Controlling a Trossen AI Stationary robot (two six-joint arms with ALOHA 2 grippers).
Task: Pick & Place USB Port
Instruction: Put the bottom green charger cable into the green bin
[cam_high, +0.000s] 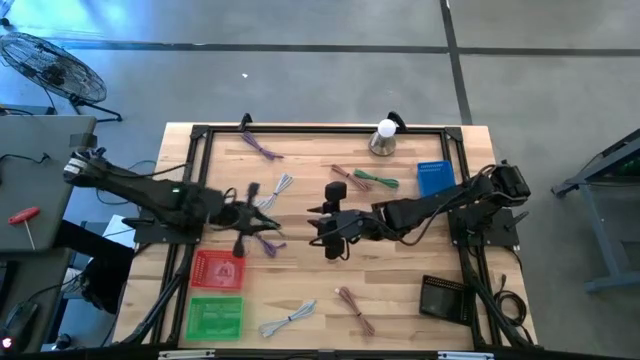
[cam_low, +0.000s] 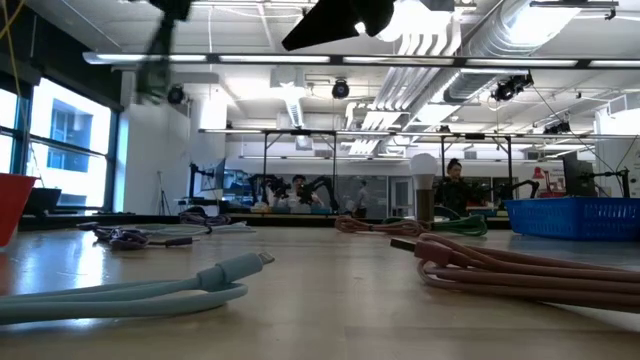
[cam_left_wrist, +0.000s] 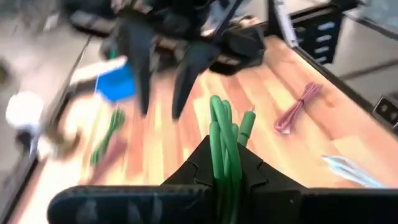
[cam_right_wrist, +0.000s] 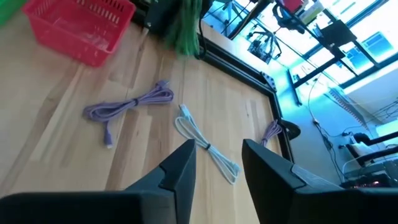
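Observation:
My left gripper (cam_high: 255, 217) hovers over the table's middle left, just beyond the red basket (cam_high: 217, 268), and is shut on a coiled green cable (cam_left_wrist: 224, 146). That cable also shows in the right wrist view as a green bundle (cam_right_wrist: 186, 28) hanging under the left gripper. Facing it from the right, my right gripper (cam_high: 318, 222) hangs open over the table's centre and holds nothing; its fingers (cam_right_wrist: 183, 165) stand apart above bare wood. A green basket (cam_high: 215, 315) sits nearer than the red one. My left gripper pinches the green cable's coiled bundle (cam_left_wrist: 225, 163) between its two fingers, several strands together. The loops and a plug end (cam_left_wrist: 247, 121) stick out past the fingertips. The bundle is lifted clear of the table.
Loose cables lie about: purple (cam_right_wrist: 130, 102), light blue (cam_right_wrist: 208, 149), pink (cam_left_wrist: 298, 106), another light blue (cam_high: 290, 318), and green with pink (cam_high: 365, 178). A blue basket (cam_high: 435, 178) and a bulb (cam_high: 385, 135) stand at the far right, a black device (cam_high: 445, 297) near right.

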